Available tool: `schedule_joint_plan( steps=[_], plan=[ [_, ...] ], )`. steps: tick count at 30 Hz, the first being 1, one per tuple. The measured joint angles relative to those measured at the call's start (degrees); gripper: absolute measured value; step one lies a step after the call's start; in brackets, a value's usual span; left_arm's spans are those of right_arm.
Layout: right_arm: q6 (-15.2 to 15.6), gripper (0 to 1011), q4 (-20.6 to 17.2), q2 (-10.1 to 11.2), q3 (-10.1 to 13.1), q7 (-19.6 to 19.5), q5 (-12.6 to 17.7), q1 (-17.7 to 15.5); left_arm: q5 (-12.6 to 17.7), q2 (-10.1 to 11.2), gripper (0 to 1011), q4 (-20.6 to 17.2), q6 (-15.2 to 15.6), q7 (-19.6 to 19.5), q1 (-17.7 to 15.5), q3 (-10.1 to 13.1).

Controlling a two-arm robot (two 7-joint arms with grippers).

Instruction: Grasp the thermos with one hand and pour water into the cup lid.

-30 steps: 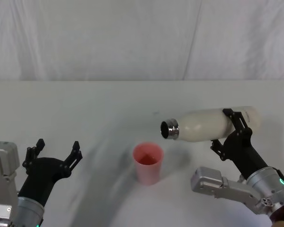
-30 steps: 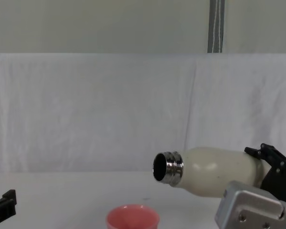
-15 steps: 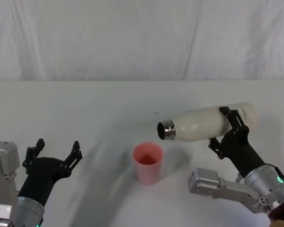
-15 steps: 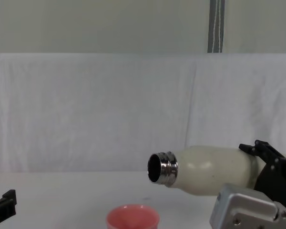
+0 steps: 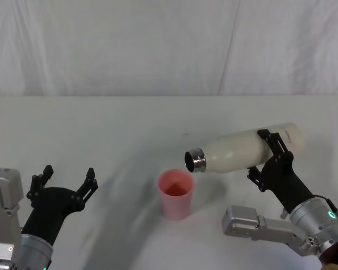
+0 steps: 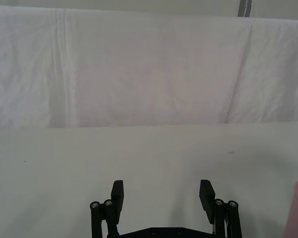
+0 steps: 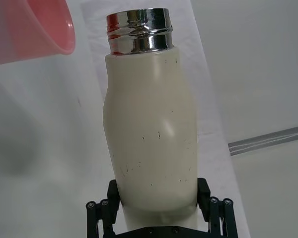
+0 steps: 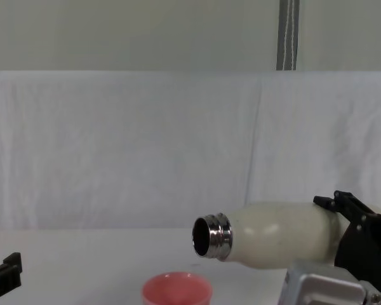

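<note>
My right gripper (image 5: 270, 154) is shut on the cream-white thermos (image 5: 242, 149), holding it in the air almost on its side. Its open steel neck (image 5: 194, 160) points left and slightly down, just above and right of the pink cup lid, which stands upright on the white table. From the chest the thermos (image 8: 276, 234) hangs above the cup lid. At the right wrist the thermos (image 7: 151, 134) fills the space between my fingers, with the cup lid beyond its mouth. No water is visible. My left gripper (image 5: 65, 181) rests open at the near left.
A white cloth covers the table (image 5: 101, 129) and hangs as a backdrop behind it. A grey vertical pole (image 8: 288, 35) stands behind the backdrop. The right arm's grey link (image 5: 253, 220) is held above the table near the cup lid.
The right gripper has shifted the thermos left toward the cup lid and tipped its neck lower. The left gripper has stayed still.
</note>
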Motion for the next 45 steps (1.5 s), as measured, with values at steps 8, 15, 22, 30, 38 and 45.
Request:
schedule_joint_plan(
  steps=[8, 15, 22, 30, 38, 45],
  plan=[
    [0.46, 961, -0.19, 0.32, -0.35, 0.01, -0.67, 0.12, 0.0, 0.0, 1001, 0.0, 0.0, 0.0, 0.0, 0.0],
    [0.77, 961, -0.24, 0.4, -0.53, -0.05, -1.01, 0.31, 0.0, 0.0, 1001, 0.0, 0.0, 0.0, 0.0, 0.0],
    [1.14, 961, -0.32, 0.49, -0.63, -0.06, -1.29, 0.47, 0.0, 0.0, 1001, 0.0, 0.0, 0.0, 0.0, 0.0],
    [1.21, 961, -0.32, 0.46, -0.63, -0.2, -1.3, 0.58, 0.0, 0.0, 1001, 0.0, 0.0, 0.0, 0.0, 0.0],
    [1.22, 961, -0.32, 0.53, -0.72, -0.31, -1.49, 0.67, 0.0, 0.0, 1001, 0.0, 0.0, 0.0, 0.0, 0.0],
    [1.2, 961, -0.31, 0.56, -0.79, -0.34, -1.55, 0.85, 0.0, 0.0, 1001, 0.0, 0.0, 0.0, 0.0, 0.0]
  ],
)
